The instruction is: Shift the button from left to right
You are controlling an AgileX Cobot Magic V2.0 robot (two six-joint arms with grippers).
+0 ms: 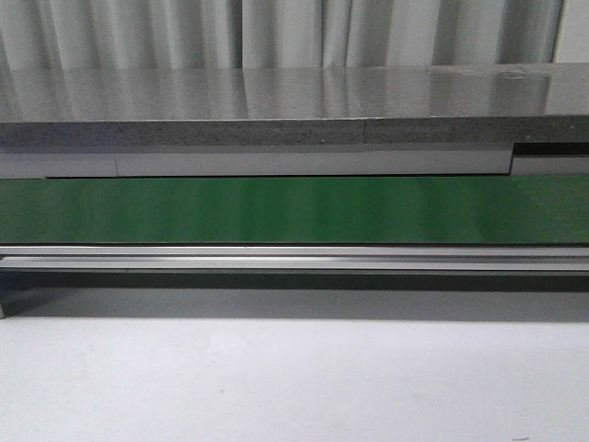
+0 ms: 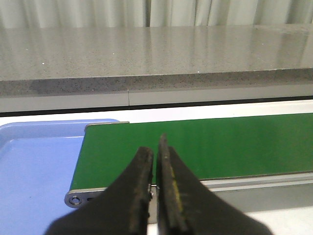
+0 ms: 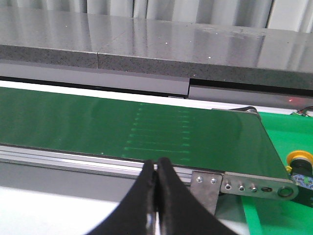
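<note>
the left gripper [image 2: 155, 147] is sitting with its jaws nearly together, a thin gap showing between them, and is gripping nothing. it is hanging over the near rail at the end of the green conveyor belt [image 2: 205, 144], just beside a blue tray [image 2: 34, 161]. the right gripper [image 3: 157, 169] is sitting fully pressed together and empty, above the belt's opposite end. the button [image 3: 300, 164] is resting beyond that end, on a green surface [image 3: 274, 210], well apart from both grippers.
</note>
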